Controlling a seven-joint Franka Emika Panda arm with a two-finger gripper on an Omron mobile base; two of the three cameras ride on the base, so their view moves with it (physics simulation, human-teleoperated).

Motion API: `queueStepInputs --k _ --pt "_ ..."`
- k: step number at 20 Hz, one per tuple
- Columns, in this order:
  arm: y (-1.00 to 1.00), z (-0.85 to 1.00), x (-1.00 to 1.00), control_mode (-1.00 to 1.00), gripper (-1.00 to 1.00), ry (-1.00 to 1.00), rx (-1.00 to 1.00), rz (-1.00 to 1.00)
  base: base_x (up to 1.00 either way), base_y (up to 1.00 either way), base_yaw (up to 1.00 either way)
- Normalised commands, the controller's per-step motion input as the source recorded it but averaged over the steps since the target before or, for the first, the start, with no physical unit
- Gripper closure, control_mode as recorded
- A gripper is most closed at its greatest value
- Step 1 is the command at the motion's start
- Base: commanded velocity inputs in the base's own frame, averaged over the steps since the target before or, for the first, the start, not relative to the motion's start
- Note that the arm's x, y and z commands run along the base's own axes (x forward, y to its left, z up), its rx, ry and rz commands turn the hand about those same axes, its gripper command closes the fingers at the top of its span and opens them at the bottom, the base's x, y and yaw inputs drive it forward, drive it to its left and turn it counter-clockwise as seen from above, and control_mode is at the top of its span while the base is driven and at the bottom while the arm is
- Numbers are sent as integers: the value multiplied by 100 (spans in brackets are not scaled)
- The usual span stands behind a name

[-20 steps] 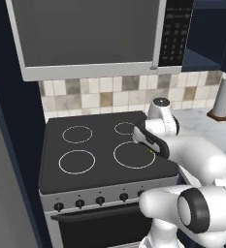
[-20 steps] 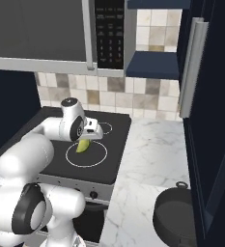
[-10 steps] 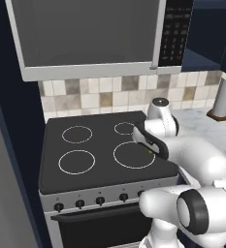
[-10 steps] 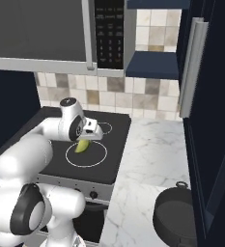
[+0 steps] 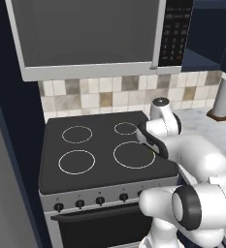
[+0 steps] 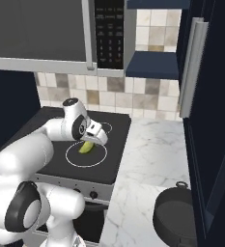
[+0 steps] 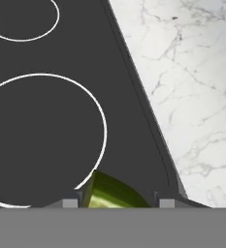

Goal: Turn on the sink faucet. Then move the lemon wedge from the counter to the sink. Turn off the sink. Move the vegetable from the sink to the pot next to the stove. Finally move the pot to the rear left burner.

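While over the stove (image 6: 61, 144), the gripper (image 6: 92, 142) is clamped on the lemon wedge (image 6: 86, 147); pot (image 6: 174, 219) at four o'clock.

Black glass stove (image 5: 100, 164) with four white ring outlines is set flush beside the white marble counter (image 6: 152, 159), grey-veined. A squat black pot (image 6: 175, 218) is seen standing on the counter's near end, well apart from the stove. A paper towel roll (image 5: 225, 96) on a dark base is noted upright at the counter's rear, against the tiled wall.
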Motion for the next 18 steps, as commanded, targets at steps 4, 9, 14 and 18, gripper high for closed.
queueStepInputs --k 4,9,14,18 --pt "-70 0 -6 -100 100 0 4 -25 0 0 0" --pt "-88 -2 -19 -100 100 0 5 -23 0 0 0" --pt "-94 -4 -41 -100 100 0 6 -25 0 0 0" --pt "-83 -14 -53 -100 100 0 7 -29 0 0 0"
